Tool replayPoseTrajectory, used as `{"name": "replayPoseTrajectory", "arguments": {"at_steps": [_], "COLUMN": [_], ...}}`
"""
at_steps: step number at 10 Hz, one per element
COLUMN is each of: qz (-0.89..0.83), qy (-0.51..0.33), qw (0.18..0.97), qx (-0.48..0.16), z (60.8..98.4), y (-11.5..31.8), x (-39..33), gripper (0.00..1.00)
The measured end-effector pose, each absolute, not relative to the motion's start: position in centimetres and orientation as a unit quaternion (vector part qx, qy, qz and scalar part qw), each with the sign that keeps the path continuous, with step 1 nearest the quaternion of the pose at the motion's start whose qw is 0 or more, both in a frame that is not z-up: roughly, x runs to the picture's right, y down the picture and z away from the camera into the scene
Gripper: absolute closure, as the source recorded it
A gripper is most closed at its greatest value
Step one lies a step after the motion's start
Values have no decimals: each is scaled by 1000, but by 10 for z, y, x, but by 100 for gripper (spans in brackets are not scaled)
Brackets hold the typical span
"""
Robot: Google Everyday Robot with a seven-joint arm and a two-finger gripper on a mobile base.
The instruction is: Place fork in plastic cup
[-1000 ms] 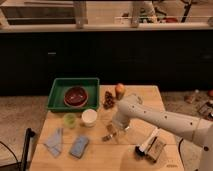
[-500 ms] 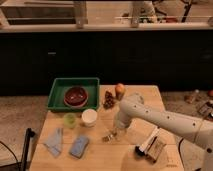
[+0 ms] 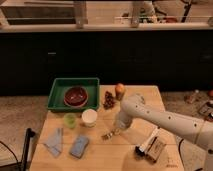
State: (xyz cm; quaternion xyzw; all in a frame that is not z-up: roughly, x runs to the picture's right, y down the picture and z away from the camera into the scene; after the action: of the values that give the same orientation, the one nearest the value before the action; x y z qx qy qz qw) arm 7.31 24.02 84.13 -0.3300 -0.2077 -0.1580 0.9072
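Note:
The white round plastic cup point(image 3: 89, 117) stands upright on the wooden table, left of centre. A small pale fork point(image 3: 106, 135) shows just above the tabletop, right of and in front of the cup. My gripper point(image 3: 115, 131) is at the end of the white arm that reaches in from the right. It is down at the fork's right end, about a cup's width from the cup. Whether it holds the fork cannot be seen.
A green tray point(image 3: 56, 94) with a dark red bowl point(image 3: 76, 96) sits at the back left. A small green cup point(image 3: 70, 120) stands left of the white cup. Two blue cloths point(image 3: 79, 146) lie front left. An orange fruit point(image 3: 120, 90), a dark cluster point(image 3: 108, 99), a dark-tipped white stick point(image 3: 148, 142) and a small box point(image 3: 157, 149) are to the right.
The gripper has stayed low beside the fork, shifting only slightly. The cup and the other things have not moved.

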Motion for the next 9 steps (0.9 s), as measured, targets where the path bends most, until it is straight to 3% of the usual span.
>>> {"name": "replayPoseTrajectory", "arguments": {"at_steps": [9], "qz": [-163], "qy": [-205], "qw": [905], "qx": [-334], "z": [836], "y": [242], "x": [78], "gripper": [100]}}
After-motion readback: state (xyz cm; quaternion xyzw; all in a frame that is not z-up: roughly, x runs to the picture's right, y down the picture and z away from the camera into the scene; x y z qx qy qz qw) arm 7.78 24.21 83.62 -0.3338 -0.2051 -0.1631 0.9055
